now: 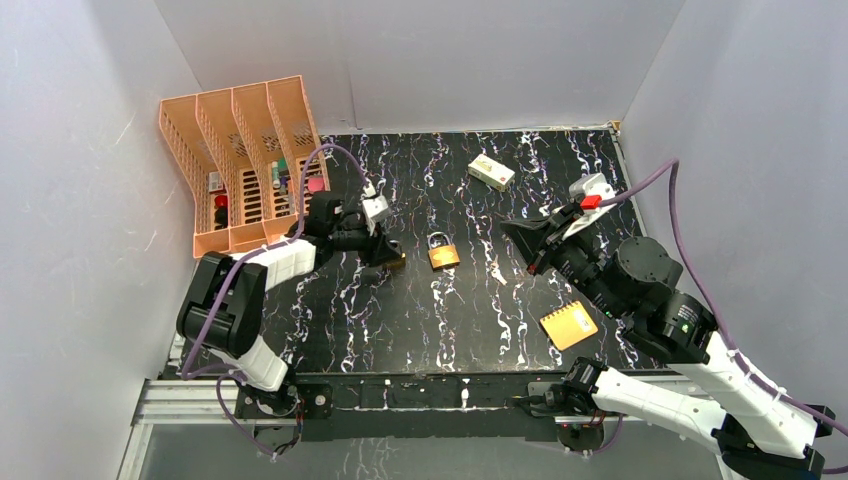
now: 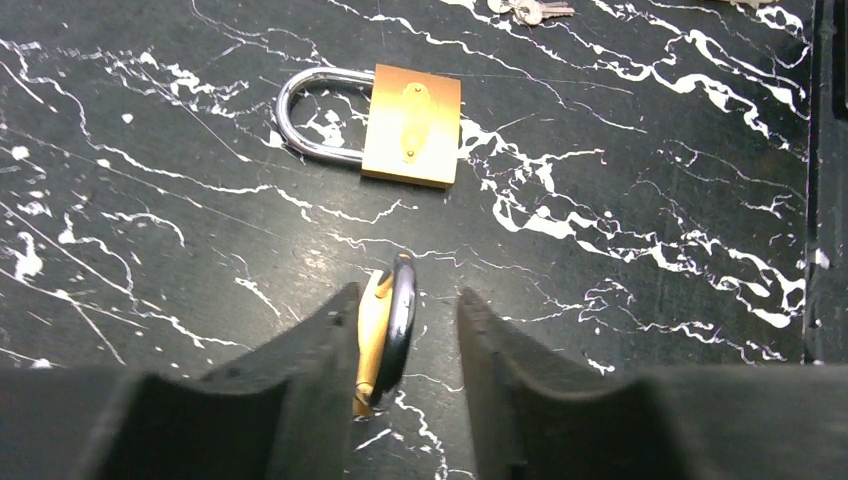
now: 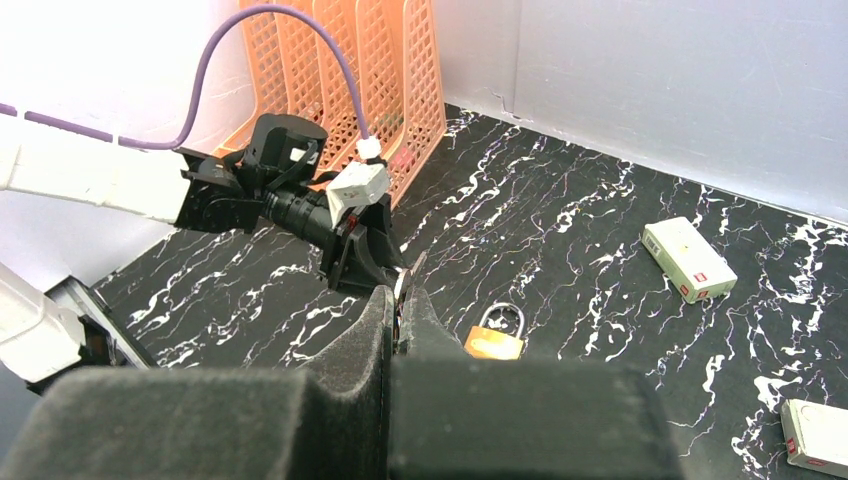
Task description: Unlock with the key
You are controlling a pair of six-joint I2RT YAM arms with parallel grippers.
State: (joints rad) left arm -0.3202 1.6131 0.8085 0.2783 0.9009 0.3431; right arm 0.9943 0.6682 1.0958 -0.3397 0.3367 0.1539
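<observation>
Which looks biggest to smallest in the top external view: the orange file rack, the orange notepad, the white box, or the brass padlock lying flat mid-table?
1. orange file rack, by far the largest
2. orange notepad
3. white box and brass padlock: too alike to rank

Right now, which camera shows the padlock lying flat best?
The left wrist view. The flat padlock lies close and unobstructed there, brass body and steel shackle both clear. The top view shows it small, mid-table. The right wrist view shows it small too, partly behind the right tool.
</observation>
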